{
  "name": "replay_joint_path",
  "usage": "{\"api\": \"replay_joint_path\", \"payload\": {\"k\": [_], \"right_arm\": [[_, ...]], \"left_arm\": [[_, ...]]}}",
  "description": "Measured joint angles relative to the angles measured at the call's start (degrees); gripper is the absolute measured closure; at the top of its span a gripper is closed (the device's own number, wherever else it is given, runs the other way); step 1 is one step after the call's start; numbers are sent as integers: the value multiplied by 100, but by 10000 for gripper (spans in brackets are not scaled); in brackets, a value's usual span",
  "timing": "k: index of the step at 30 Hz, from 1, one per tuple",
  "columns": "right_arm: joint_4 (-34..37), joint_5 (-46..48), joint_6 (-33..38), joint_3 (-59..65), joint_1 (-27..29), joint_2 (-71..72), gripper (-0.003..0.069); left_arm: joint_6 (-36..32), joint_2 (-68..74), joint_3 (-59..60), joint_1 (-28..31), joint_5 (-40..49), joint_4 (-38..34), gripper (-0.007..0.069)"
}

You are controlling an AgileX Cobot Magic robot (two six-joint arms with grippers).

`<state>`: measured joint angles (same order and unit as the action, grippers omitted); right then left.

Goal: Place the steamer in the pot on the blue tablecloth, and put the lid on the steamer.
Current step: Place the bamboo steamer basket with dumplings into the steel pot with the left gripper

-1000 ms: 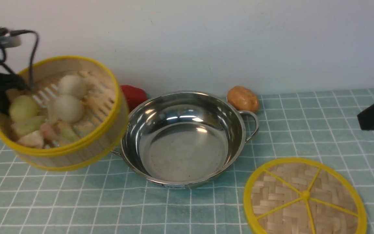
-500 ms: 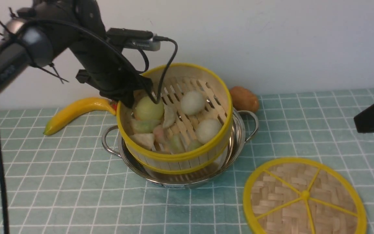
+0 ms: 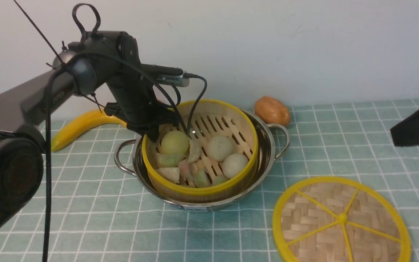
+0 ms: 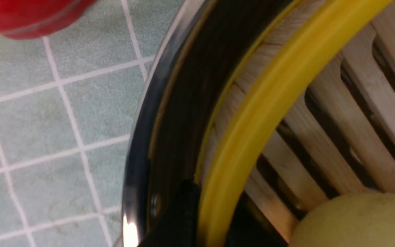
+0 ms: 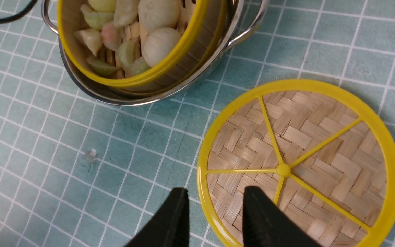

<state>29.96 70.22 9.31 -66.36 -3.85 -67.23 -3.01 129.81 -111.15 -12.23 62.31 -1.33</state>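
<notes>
The steamer [image 3: 198, 189], a bamboo basket with yellow rims and toy buns, sits inside the steel pot [image 3: 266, 153] on the blue tablecloth [image 3: 86, 218]. My left gripper [image 3: 151, 133] is at the steamer's back-left rim. In the left wrist view its black fingers [image 4: 180, 212] straddle the yellow rim [image 4: 286, 75], shut on it, with the pot wall [image 4: 156, 120] just outside. The lid [image 3: 340, 218] lies flat on the cloth, front right of the pot. My right gripper [image 3: 416, 127] hovers at the right edge. In the right wrist view it [image 5: 214, 212] is open and empty above the lid's [image 5: 321, 144] near rim.
A yellow banana [image 3: 82, 125] lies behind the pot on the left and a brown potato [image 3: 272, 110] behind it on the right. A red object [image 4: 29, 13] shows beside the pot in the left wrist view. A white wall [image 3: 304, 47] stands close behind.
My left arm carried the steamer from the far left over the pot and lowered it inside. The lid has not moved and the right gripper has barely shifted.
</notes>
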Motion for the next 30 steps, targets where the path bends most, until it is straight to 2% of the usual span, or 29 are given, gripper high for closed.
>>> {"api": "replay_joint_path", "payload": {"k": [10,14,21,23,24,25,30], "right_arm": [[0,0,0,0,0,0,419],[0,0,0,0,0,0,419],[0,0,0,-2,0,0,419],[11,0,0,-2,0,0,419],[11,0,0,-2,0,0,419],[59,0,0,-2,0,0,419],[444,-120,25,-2,0,0,419]], "left_arm": [[5,179,-6,-11,-271,-57,594],[5,179,-13,-17,-271,-77,570],[31,173,-193,-17,-57,-147,410],[47,144,-591,-28,252,-127,319],[47,137,-632,-28,251,-127,319],[47,70,-989,-28,494,-109,268],[47,-313,-2163,-28,687,-103,186]]}}
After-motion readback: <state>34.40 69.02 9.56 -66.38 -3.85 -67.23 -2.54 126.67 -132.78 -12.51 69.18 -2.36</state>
